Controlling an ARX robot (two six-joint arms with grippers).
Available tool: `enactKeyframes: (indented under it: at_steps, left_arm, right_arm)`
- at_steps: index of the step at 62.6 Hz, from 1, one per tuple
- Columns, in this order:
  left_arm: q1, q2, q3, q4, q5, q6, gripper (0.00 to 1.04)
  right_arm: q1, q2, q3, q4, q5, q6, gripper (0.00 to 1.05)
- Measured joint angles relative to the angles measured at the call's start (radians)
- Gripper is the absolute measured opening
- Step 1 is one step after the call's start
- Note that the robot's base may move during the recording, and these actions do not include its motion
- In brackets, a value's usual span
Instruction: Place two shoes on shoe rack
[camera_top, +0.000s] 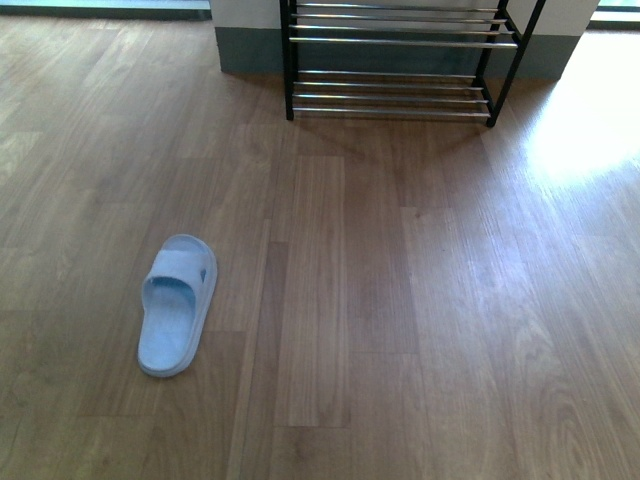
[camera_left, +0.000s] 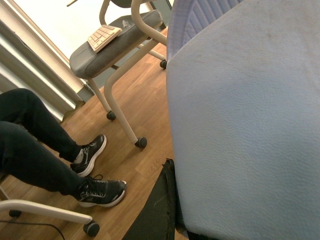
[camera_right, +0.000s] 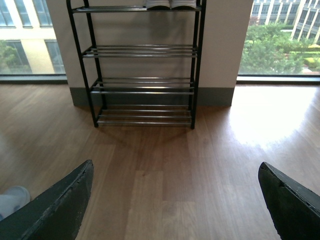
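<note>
Blue slide (camera_top: 176, 305) on wood floor (camera_top: 400, 300), well apart from rack (camera_top: 395, 40). Left gripper (camera_left: 167, 202) clamps second slide (camera_left: 245, 125); right gripper (camera_right: 175, 167) spread wide, empty.

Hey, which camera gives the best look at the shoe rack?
The right wrist view: the shoe rack stands almost whole there, four tiers of rods between black side frames. The front view crops it to the lower tiers. The left wrist view shows none of it.
</note>
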Motion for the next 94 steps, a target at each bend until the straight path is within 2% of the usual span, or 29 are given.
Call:
enactKeyframes:
  at_steps: [76, 80, 82, 83, 88, 91, 94]
  left_arm:
    - [0.003, 0.002, -0.002, 0.0, -0.001, 0.0, 0.02]
    - [0.002, 0.002, -0.002, -0.001, 0.0, 0.0, 0.02]
    - [0.003, 0.002, -0.002, -0.001, 0.0, 0.0, 0.02]
    - [0.003, 0.002, -0.002, -0.001, -0.001, 0.0, 0.02]
    - [0.003, 0.002, -0.002, 0.0, 0.0, 0.0, 0.02]
    - [0.003, 0.002, -0.002, -0.001, 0.0, 0.0, 0.02]
    - [0.003, 0.002, -0.002, -0.001, 0.0, 0.0, 0.02]
  right_arm:
    - [0.0, 0.0, 0.0, 0.0, -0.009, 0.0, 0.96]
    - [-0.021, 0.024, 0.004, -0.061, -0.156, -0.087, 0.96]
    - [0.012, 0.066, 0.001, -0.075, -0.204, -0.149, 0.96]
    - [0.04, 0.096, 0.0, -0.061, -0.198, -0.171, 0.96]
    - [0.161, 0.25, -0.004, 0.079, -0.081, -0.23, 0.96]
    - [0.276, 0.458, -0.005, 0.277, 0.02, -0.245, 0.96]
    - [0.36, 0.681, -0.001, 0.473, 0.079, -0.257, 0.96]
